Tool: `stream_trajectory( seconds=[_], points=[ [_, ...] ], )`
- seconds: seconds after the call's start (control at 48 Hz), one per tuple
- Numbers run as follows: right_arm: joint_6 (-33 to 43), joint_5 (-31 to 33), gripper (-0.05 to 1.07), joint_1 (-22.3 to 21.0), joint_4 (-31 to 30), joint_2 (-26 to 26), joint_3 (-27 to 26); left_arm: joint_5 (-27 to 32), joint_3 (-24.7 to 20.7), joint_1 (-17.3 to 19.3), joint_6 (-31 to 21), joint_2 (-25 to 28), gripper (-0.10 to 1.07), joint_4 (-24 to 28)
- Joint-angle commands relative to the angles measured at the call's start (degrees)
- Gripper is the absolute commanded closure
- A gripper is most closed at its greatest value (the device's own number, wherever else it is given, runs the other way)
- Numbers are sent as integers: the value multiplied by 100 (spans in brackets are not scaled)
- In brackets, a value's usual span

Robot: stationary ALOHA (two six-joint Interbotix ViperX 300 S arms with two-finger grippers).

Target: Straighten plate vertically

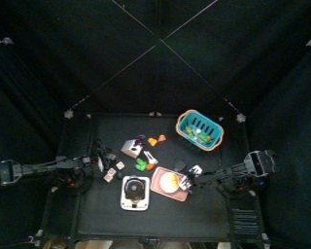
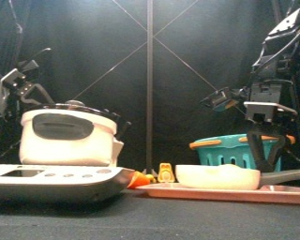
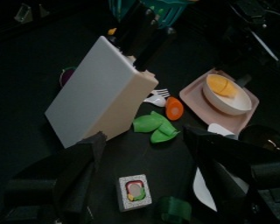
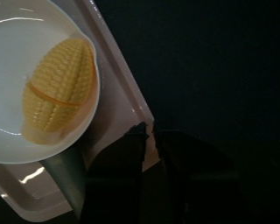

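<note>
The salmon-pink plate lies flat at the table's front, right of the middle. A cream bowl with a piece of corn stands on the plate. My right gripper is at the plate's right edge. In the right wrist view the plate's rim runs down between the jaws of my right gripper, which stand apart. My left gripper hovers open and empty over the table's left side, well short of the plate.
A white oblong device with a black round middle lies just left of the plate. Behind it stand a white box, green and orange toy foods and a white toy fork and spoon. The teal-and-orange basket is at the back right.
</note>
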Motion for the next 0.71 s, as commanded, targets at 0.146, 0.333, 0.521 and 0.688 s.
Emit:
stream_trajectory(
  seconds=[0.146, 0.333, 0.521, 0.688],
  points=[
    [-18, -343, 43, -26, -35, -70, 18, -26, -79, 18, 0, 9, -6, -9],
    [0, -378, 42, -123, -53, -62, 123, -26, -79, 18, 0, 9, -6, -9],
    [9, -387, 42, -149, -62, -53, 167, -26, -79, 18, 0, 9, -6, 0],
    [9, -396, 41, -149, -62, -53, 158, -26, -79, 18, 0, 9, -6, -9]
  ],
)
